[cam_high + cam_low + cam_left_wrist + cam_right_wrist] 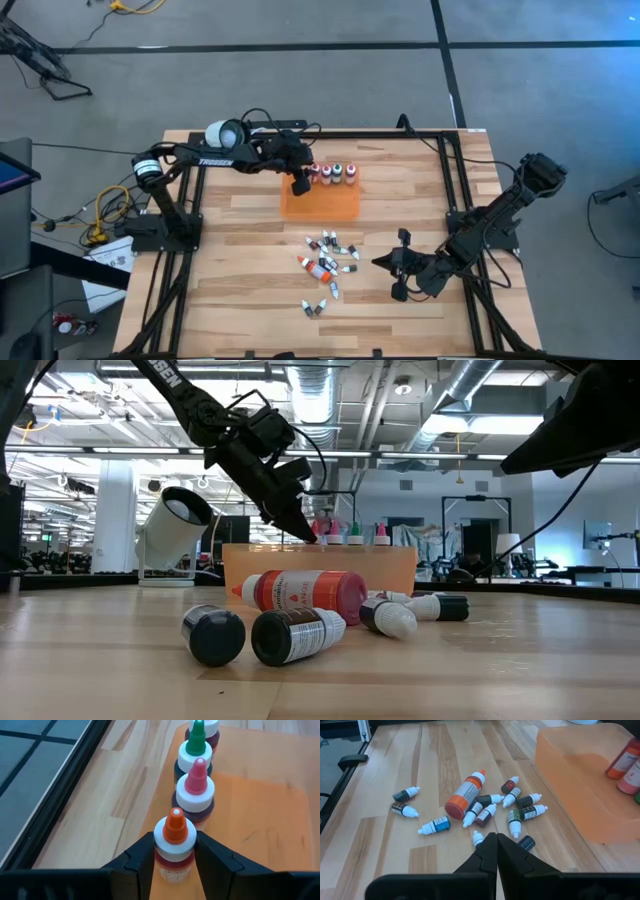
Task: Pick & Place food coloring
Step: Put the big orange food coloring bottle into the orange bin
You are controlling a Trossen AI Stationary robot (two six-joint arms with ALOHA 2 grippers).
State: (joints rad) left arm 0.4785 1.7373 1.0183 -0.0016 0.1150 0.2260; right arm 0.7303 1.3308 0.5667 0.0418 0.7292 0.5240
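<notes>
Four small upright bottles with white collars stand in a row along the far edge of the orange rectangular plastic bin with raised walls, and the left hand (174, 862) holds the endmost, the orange-tipped bottle (174, 842), its fingers pressed on either side below the cap. That bottle stands upright with its long axis vertical, just beside the pink-tipped bottle (195, 790) next in the row, so letting go and lifting straight up looks the cleanest way off. Many loose bottles (325, 265) lie on their sides on the wooden table (240, 270), on the near side of the bin. The right hand (398, 265), fingers shut on nothing, is much the nearer to them, just beside that heap.
</notes>
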